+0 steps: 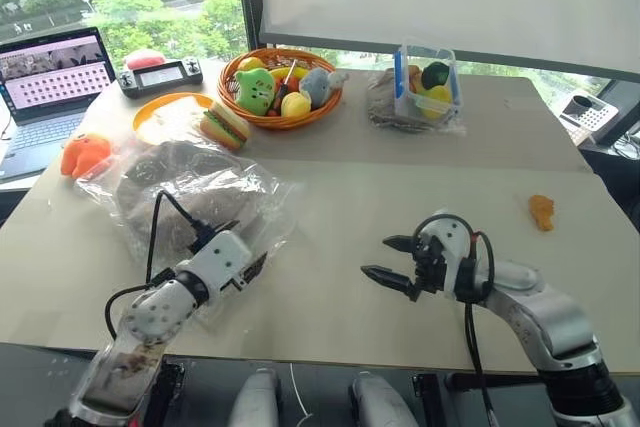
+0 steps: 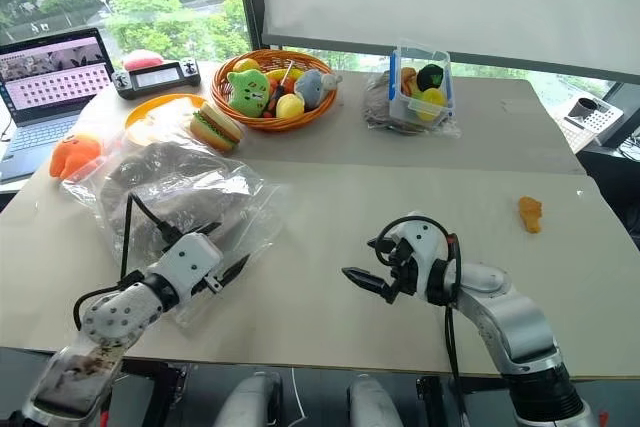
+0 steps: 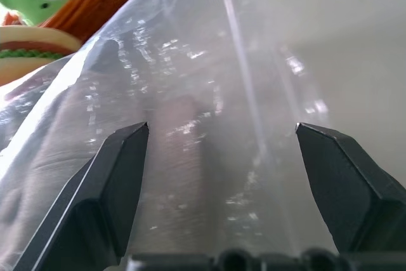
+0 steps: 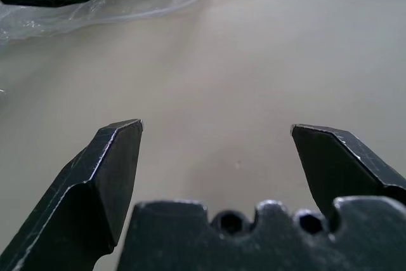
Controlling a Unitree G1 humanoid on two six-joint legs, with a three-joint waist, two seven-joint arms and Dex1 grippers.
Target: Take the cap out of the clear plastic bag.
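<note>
Both grippers are spread wide and empty; the clear plastic bag [image 3: 190, 125] film between the left gripper [image 3: 222, 134] fingertips should be pinched, clear of the cap [image 1: 170, 192] beyond them.

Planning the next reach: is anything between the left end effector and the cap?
Yes. The clear plastic bag wraps the cap, so its film lies between the open left end effector and the fabric. No other object intervenes.

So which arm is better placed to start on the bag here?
Probably the left. The left gripper is open right at the near edge of the clear plastic bag, with the cap inside. The right gripper, also open, hovers over bare table, apart from the bag.
</note>
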